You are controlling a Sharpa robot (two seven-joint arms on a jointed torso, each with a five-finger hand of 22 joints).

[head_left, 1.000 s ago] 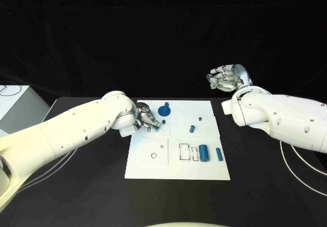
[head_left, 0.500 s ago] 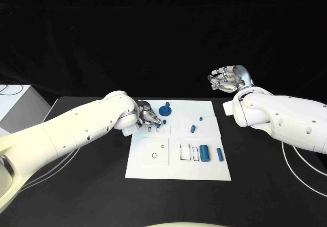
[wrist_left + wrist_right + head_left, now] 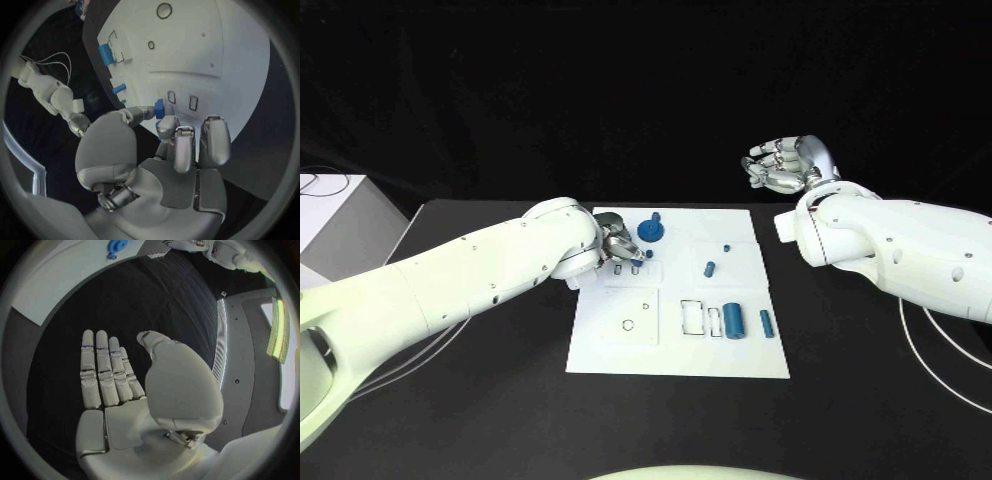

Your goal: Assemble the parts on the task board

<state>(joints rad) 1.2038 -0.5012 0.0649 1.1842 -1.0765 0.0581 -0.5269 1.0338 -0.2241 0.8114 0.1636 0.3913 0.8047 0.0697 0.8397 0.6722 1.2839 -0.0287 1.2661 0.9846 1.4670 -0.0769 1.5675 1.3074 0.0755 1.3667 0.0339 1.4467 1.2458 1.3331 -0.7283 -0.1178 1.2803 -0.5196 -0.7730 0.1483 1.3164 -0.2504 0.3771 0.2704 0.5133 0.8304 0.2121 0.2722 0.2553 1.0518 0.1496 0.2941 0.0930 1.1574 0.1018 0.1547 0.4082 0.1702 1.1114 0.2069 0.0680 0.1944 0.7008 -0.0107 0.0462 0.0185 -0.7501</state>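
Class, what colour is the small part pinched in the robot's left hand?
Blue; the part shows best in the left wrist view.

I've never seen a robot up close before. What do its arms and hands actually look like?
Both arms are thick, smooth white shells with small dark dots, like screw holes. Thin pale cables trail beside them on the black table. The left hand and right hand are silver metal, shaped much like human hands, with segmented fingers and a rounded, bulky thumb base. The right hand's fingers carry small blue marks.

Even overhead light, white task board (image 3: 678,345) bright against the black table (image 3: 488,400) and dark backdrop, soft highlights on the white arms, faint shadows under the blue parts, wrist views fisheye-bent at the rim inside dark frames, slightly soft focus
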